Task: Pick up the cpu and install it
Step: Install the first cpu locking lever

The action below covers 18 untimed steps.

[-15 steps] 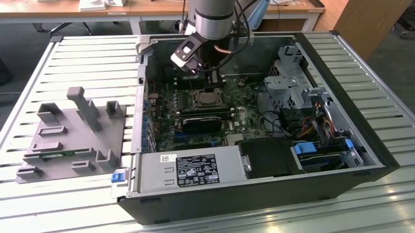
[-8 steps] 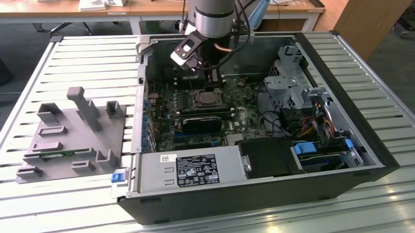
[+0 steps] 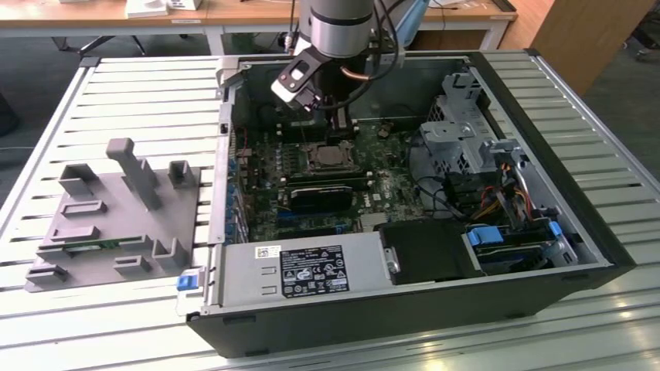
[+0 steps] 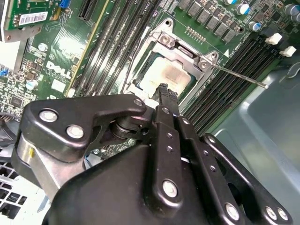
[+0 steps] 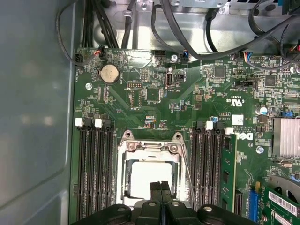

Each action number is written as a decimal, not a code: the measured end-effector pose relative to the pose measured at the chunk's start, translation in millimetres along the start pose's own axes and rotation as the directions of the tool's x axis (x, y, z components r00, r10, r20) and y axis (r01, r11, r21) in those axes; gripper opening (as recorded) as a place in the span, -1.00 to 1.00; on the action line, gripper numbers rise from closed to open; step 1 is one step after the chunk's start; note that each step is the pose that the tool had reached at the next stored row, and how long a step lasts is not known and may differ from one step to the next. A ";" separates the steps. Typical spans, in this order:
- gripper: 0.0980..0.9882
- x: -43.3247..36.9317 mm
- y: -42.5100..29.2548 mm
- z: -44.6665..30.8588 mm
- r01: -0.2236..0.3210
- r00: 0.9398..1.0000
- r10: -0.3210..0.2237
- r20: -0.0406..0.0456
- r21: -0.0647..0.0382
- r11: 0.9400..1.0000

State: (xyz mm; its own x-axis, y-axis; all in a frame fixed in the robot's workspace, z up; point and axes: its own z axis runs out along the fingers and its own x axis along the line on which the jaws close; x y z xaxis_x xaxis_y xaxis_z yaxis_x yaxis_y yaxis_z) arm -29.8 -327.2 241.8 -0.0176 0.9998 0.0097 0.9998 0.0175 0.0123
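One gripper [image 5: 161, 186] nearest the lens in both wrist views, black fingers pressed flat together with no gap and nothing between them, tips poised just above the cpu [image 5: 149, 177]. In the second wrist view, same clenched gripper [image 4: 164, 89] reaching toward the near edge of the cpu [image 4: 171, 75]; contact or a small gap, cannot tell. Seated inside the socket frame [image 5: 151, 146], the cpu lying flat, silver top up, metal frame around all its sides, thin lever rod [image 4: 239, 76] angled out from one corner. Flanking the socket on both sides, rows of black memory slots [image 5: 96, 168], one green memory stick [image 5: 228, 168] standing in a slot beside them. Farther across the green motherboard [image 5: 187, 93], a round coin battery [image 5: 109, 73] and a scatter of small chips. Beyond that, black cables [image 5: 187, 37] looping along the grey case wall. In the exterior view, arm [image 3: 341, 31] descending into the open computer case [image 3: 577, 232] lying on its side, gripper [image 3: 341, 124] directly over the cpu [image 3: 330, 157]. Toward the exterior view's left, apart from the case, a grey fixture tray [image 3: 103, 224] with upright posts resting on the slatted table [image 3: 134, 100].
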 end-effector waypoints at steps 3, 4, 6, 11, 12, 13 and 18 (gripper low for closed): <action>-0.98 0.0 0.0 -1.2 0.000 1.000 0.000 0.000 0.000 1.000; -0.98 0.0 0.0 -1.5 0.000 1.000 0.000 0.000 0.000 1.000; -0.98 0.0 0.1 -2.2 0.000 1.000 0.000 0.000 0.000 1.000; -0.98 0.0 0.1 -3.6 0.000 1.000 0.000 0.000 0.000 1.000; -0.98 0.0 0.0 -3.9 0.000 1.000 0.000 0.000 0.000 1.000; -0.98 0.0 0.1 -4.2 0.000 1.000 0.000 0.000 0.000 1.000; -0.98 0.0 0.1 -6.0 0.000 1.000 0.000 0.000 0.000 1.000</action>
State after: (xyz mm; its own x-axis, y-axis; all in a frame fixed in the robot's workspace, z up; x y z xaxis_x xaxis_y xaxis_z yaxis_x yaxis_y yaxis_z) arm -29.8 -327.2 247.8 -0.0177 0.9998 0.0097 0.9998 0.0175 0.0123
